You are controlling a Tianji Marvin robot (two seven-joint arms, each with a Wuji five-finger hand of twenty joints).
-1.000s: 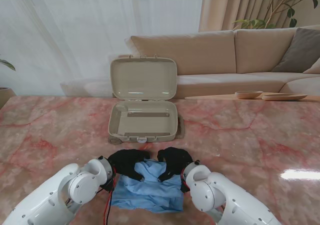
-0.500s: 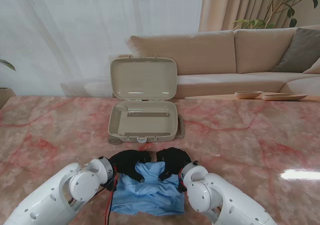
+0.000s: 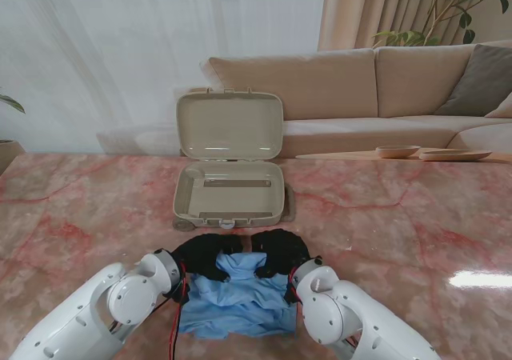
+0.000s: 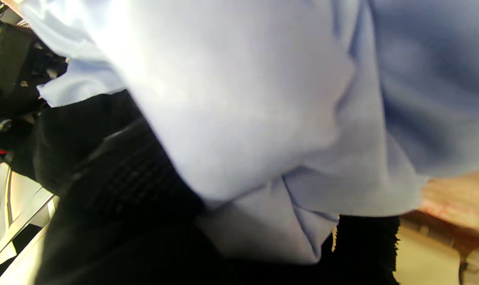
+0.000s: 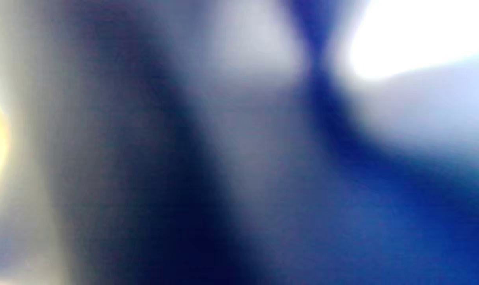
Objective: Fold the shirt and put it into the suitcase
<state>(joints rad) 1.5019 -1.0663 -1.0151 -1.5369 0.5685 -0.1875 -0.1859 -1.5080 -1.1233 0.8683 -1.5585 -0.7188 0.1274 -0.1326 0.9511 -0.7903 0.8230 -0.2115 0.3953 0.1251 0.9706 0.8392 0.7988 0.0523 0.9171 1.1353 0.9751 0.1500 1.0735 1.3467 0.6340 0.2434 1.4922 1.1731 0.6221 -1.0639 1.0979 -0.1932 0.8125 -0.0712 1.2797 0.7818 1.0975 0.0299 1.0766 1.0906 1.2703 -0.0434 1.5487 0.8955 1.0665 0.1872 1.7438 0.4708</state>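
One blue shirt (image 3: 236, 300) is gripped by two black hands, left hand (image 3: 210, 254) and right hand (image 3: 276, 251), fingers closed on it; one open suitcase (image 3: 230, 188) is seen farther off on the tabletop (image 3: 400, 216).

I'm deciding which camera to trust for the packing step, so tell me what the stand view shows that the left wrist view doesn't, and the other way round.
Only the stand view shows the whole layout: the open suitcase with its lid up, standing on the marble table farther from me than the shirt, plus the right hand and the sofa behind. Only the left wrist view shows the cloth's folds and hanging edges up close against the black glove. Both show the light blue shirt and the left hand closed on it.
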